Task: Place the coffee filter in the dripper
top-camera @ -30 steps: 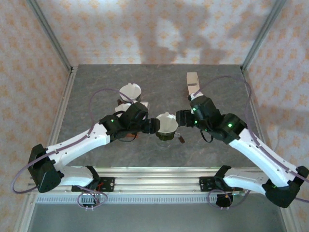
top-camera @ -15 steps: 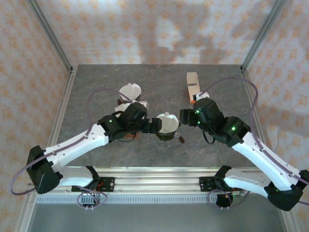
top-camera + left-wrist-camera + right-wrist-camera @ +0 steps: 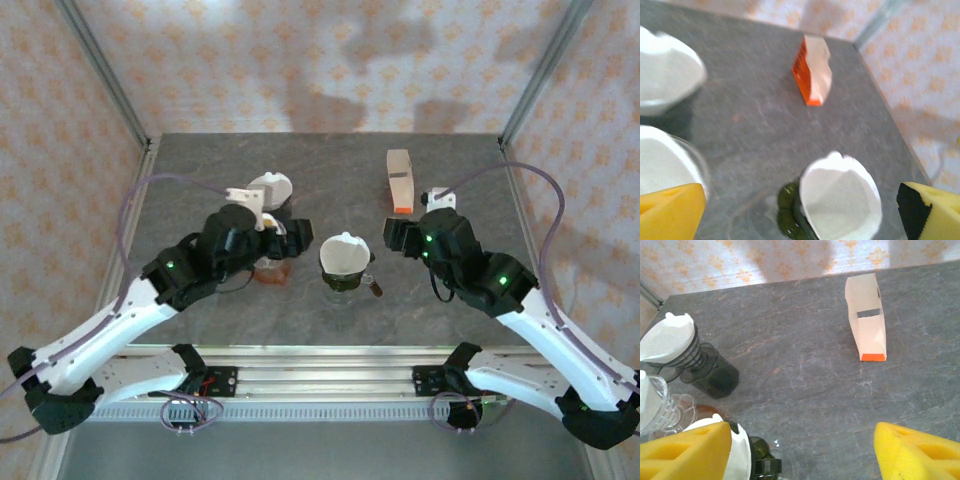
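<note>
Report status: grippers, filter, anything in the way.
Open and empty: left gripper, right gripper, flanking the dripper. In the dripper: coffee filter, seated. Behind: box, lying apart, not obstructing.

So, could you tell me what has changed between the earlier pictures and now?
Both arms drew back from the coffee filter, which sits in the dripper: the left gripper pulled away to the left, the right gripper to the right, both open and empty. The filter, the dripper, the orange-ended box and the white filters at the back stayed where they were.
</note>
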You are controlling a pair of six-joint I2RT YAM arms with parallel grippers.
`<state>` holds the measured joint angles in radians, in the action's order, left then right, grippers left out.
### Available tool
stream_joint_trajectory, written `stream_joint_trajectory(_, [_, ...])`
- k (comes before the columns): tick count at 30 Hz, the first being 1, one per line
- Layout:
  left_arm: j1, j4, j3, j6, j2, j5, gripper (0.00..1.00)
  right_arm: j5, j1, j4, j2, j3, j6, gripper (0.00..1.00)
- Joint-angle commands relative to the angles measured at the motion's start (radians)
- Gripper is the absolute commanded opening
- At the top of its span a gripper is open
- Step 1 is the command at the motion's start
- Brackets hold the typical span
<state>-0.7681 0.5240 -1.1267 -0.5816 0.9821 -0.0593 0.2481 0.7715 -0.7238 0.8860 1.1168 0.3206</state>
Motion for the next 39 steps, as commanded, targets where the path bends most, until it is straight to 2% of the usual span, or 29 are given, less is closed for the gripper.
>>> stream_joint_trajectory(1, [0.116, 0.046, 0.006, 0.068, -0.126, -0.168, 1.00, 0.103, -0.003, 0.014, -0.016, -0.025, 0.025, 0.80])
stream_joint_trajectory(3, [0.210, 0.033, 0.044, 0.086, -0.192, -0.217, 1.00, 0.137, -0.003, 0.024, -0.021, -0.041, 0.036, 0.87])
stream_joint_trajectory(4, [0.255, 0.017, 0.070, 0.109, -0.218, -0.251, 1.00, 0.152, -0.003, 0.028, -0.024, -0.050, 0.044, 1.00])
stream_joint_trajectory(7, [0.367, -0.043, 0.161, 0.199, -0.245, -0.368, 1.00, 0.180, -0.003, 0.039, -0.031, -0.072, 0.057, 1.00])
stream_joint_trajectory(9, [0.444, -0.106, 0.233, 0.249, -0.235, -0.405, 1.00, 0.196, -0.003, 0.052, -0.037, -0.088, 0.059, 1.00])
stream_joint_trajectory(13, [0.621, -0.262, 0.376, 0.289, -0.153, -0.309, 1.00, 0.219, -0.003, 0.070, -0.049, -0.115, 0.065, 1.00])
stream_joint_trajectory(17, [0.785, -0.404, 0.463, 0.298, 0.027, -0.243, 1.00, 0.238, -0.003, 0.072, -0.061, -0.127, 0.068, 1.00])
stream_joint_trajectory(19, [0.837, -0.469, 0.488, 0.305, 0.103, -0.215, 1.00, 0.238, -0.003, 0.077, -0.073, -0.139, 0.066, 1.00])
stream_joint_trajectory(23, [0.838, -0.666, 0.572, 0.359, 0.181, -0.252, 1.00, 0.256, -0.003, 0.087, -0.096, -0.169, 0.064, 1.00])
stream_joint_trajectory(29, [0.828, -1.116, 0.752, 0.410, 0.280, -0.308, 1.00, 0.275, -0.003, 0.062, -0.105, -0.173, 0.055, 1.00])
stream_joint_trajectory(31, [0.835, -1.131, 0.738, 0.406, 0.330, -0.252, 1.00, 0.302, -0.003, 0.050, -0.105, -0.172, 0.063, 1.00])
stream_joint_trajectory(33, [0.819, -1.273, 0.772, 0.412, 0.376, -0.219, 1.00, 0.317, -0.003, 0.054, -0.105, -0.176, 0.059, 1.00])
stream_joint_trajectory(35, [0.790, -1.319, 0.769, 0.434, 0.419, -0.265, 1.00, 0.329, -0.003, 0.063, -0.103, -0.178, 0.045, 1.00])
stream_joint_trajectory(37, [0.778, -1.226, 0.722, 0.441, 0.423, -0.266, 1.00, 0.341, -0.003, 0.070, -0.098, -0.181, 0.032, 1.00])
stream_joint_trajectory(39, [0.762, -1.267, 0.730, 0.467, 0.433, -0.270, 1.00, 0.390, -0.003, 0.077, -0.100, -0.192, 0.046, 1.00])
